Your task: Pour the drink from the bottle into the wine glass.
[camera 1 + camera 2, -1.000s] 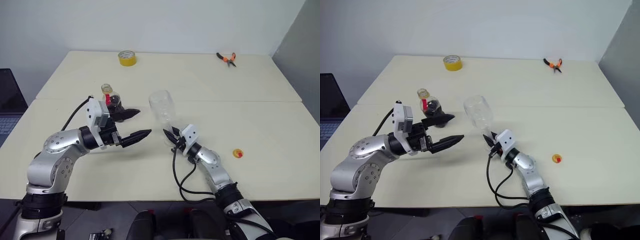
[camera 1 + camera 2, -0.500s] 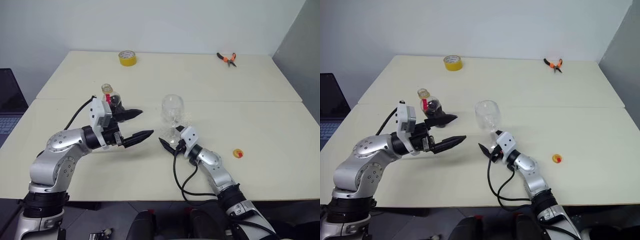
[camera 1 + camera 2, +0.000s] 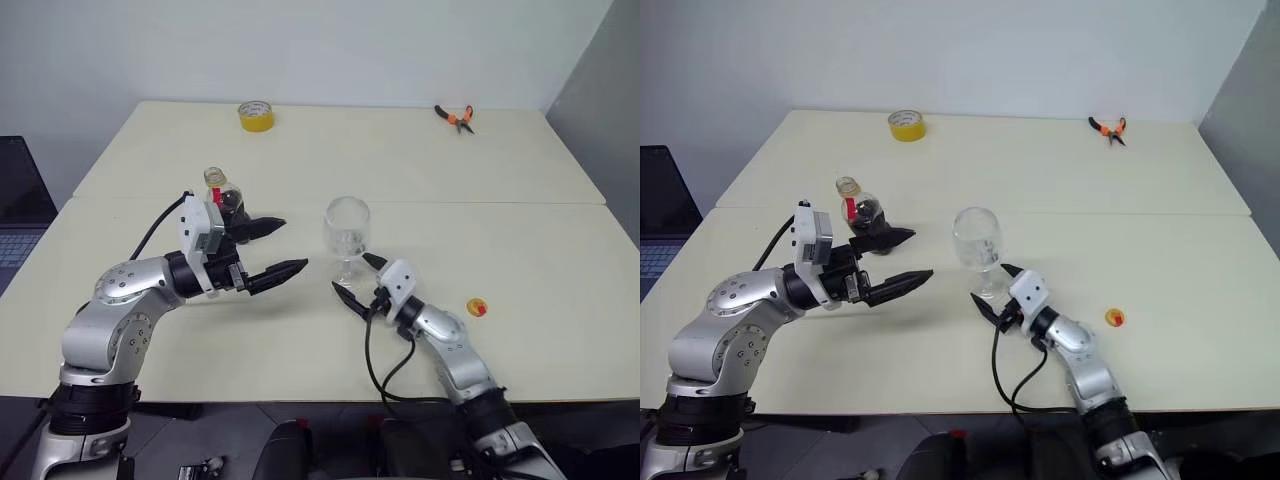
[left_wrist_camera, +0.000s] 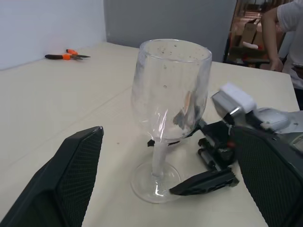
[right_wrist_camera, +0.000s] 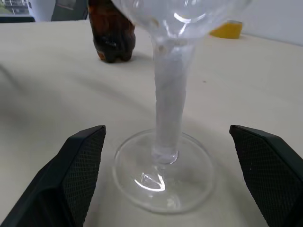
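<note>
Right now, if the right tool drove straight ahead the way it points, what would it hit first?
The wine glass: its stem stands dead centre between the open right tool fingers, its foot on the table just ahead. Beyond it, slightly to one side, stands the bottle of dark drink; how far back is unclear.

Table point(image 3: 520, 170) – wine glass point(image 3: 346, 232), bottle point(image 3: 222, 199), tape point(image 3: 254, 115), pliers point(image 3: 453, 116), cap point(image 3: 477, 307).

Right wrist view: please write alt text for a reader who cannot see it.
An empty wine glass stands upright on the table, its foot between two open black fingers, untouched. Behind it stand a bottle of dark drink and a yellow tape roll.
</note>
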